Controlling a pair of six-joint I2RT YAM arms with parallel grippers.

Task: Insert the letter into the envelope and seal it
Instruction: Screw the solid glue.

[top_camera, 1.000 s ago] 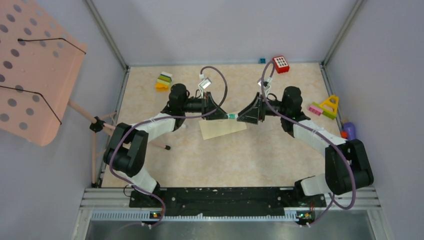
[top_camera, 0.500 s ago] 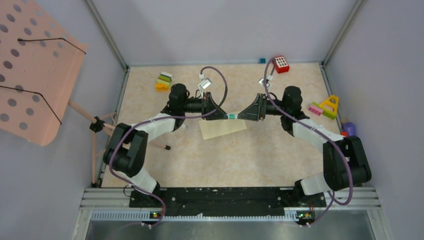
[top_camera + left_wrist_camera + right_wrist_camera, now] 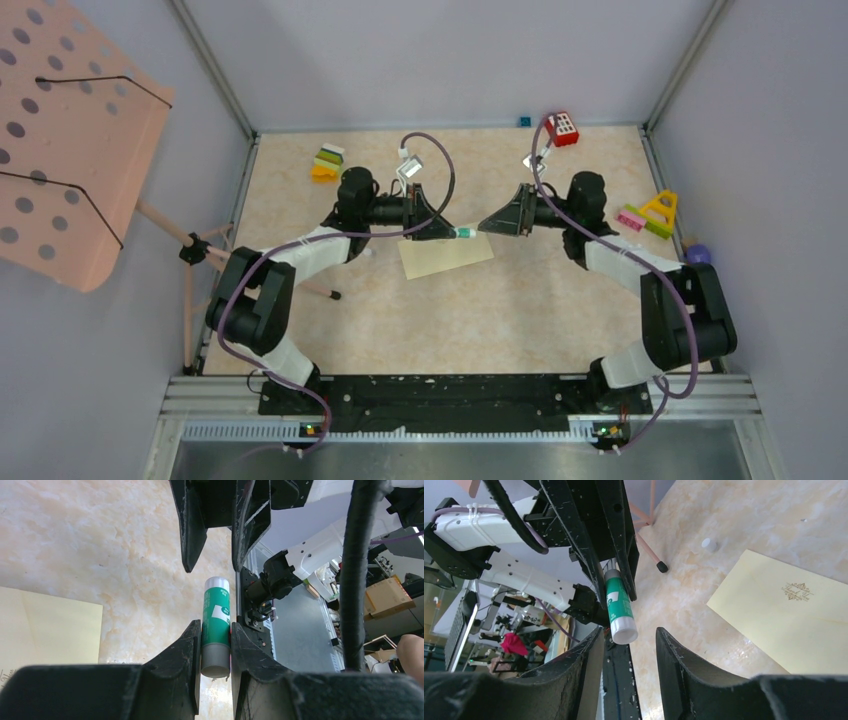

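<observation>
Over the middle of the surface [image 3: 450, 320], the two arms meet tip to tip. The left gripper [image 3: 452, 231] has its jaws pressed on a green and white glue stick [image 3: 466, 232]. It holds the stick by one end, and the stick lies level, up off the surface. The other end points at the right gripper [image 3: 484, 228].

From the left wrist, the glue stick [image 3: 216, 625] sits snug between the two black fingers [image 3: 192, 645], and its white end pokes out toward the right gripper [image 3: 212, 567]. From the right wrist, the free end of the stick [image 3: 620, 607] is just in front of the right gripper [image 3: 629, 632]. Those jaws stand apart, wider than the stick, and do not touch it.

The envelope [image 3: 445, 257] is pale yellow. It lies flat on the surface, just on the near side of the two grippers, turned a bit crooked. Nothing holds it. From the right wrist you can see a small gold mark on the envelope [image 3: 789, 615].

A little white round thing [image 3: 709, 543] lies on the surface near the envelope. Small toy blocks [image 3: 327, 163] sit far back on the left. A red block [image 3: 562, 128] sits far back on the right.
</observation>
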